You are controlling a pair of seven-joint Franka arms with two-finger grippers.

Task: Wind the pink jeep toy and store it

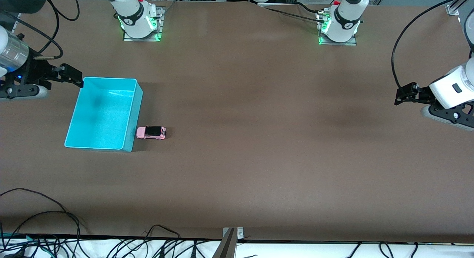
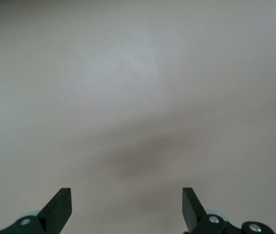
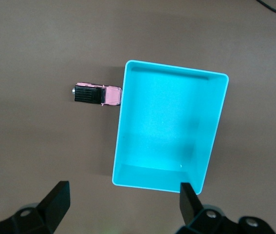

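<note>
The pink jeep toy (image 1: 151, 132) (image 3: 97, 94) sits on its wheels on the brown worktop (image 1: 259, 139), just beside the long wall of the turquoise bin (image 1: 103, 113) (image 3: 169, 131), on the side of the bin that faces the left arm's end of the worktop. Its pale pink nose points at the bin wall and looks to be touching it or nearly so; its black roof and rear point away. It lies by the part of that wall nearer the front camera. The bin stands upright and holds nothing.

The right gripper (image 1: 76, 77) (image 3: 123, 202) hangs in the air over the corner of the bin farthest from the front camera, at the right arm's end of the worktop. Its two fingers are spread wide and grasp nothing.

The left gripper (image 1: 401, 95) (image 2: 127, 207) waits well apart from the toy, over bare worktop at the left arm's end. Its fingers are likewise spread wide with nothing between them.
</note>
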